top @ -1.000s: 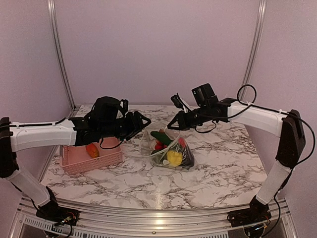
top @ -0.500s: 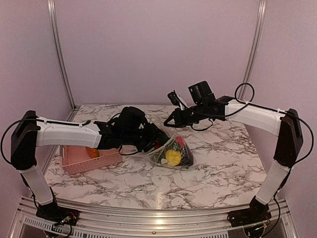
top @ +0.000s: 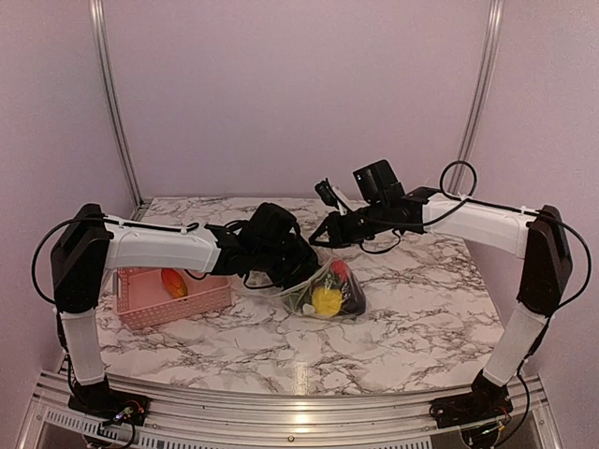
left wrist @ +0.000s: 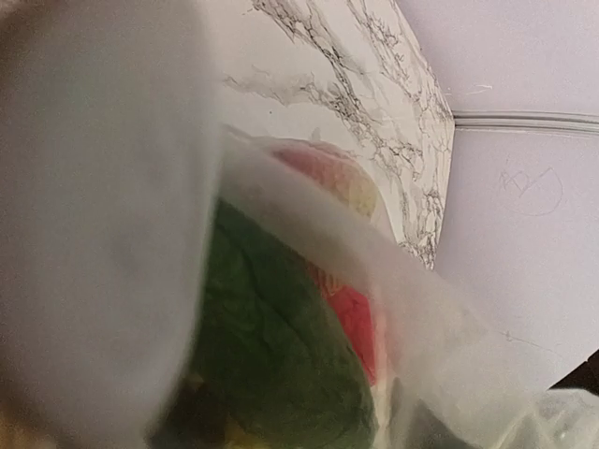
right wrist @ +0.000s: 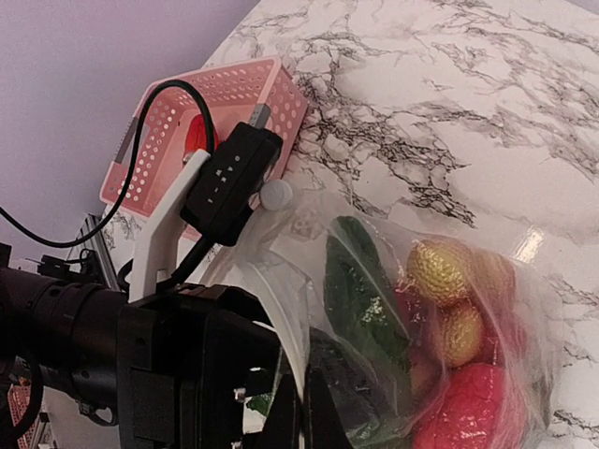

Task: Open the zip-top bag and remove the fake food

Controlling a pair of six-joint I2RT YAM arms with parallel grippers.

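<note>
The right pincer [right wrist: 299,416] is pinching the lip of the zip-top bag [right wrist: 309,220], apparently to hold the mouth up while the left pincer [top: 301,274] pokes inside, its spread impossible to tell; the fake food [top: 328,297] sits bagged on the tabletop [top: 421,309]

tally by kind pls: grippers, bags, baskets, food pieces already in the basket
grippers: 2 (left gripper, right gripper)
zip-top bag: 1
pink basket: 1
fake food piece in the basket: 1, orange-red
total: 5

The zip-top bag [right wrist: 301,234] holds glossy fake food [right wrist: 440,271].
</note>
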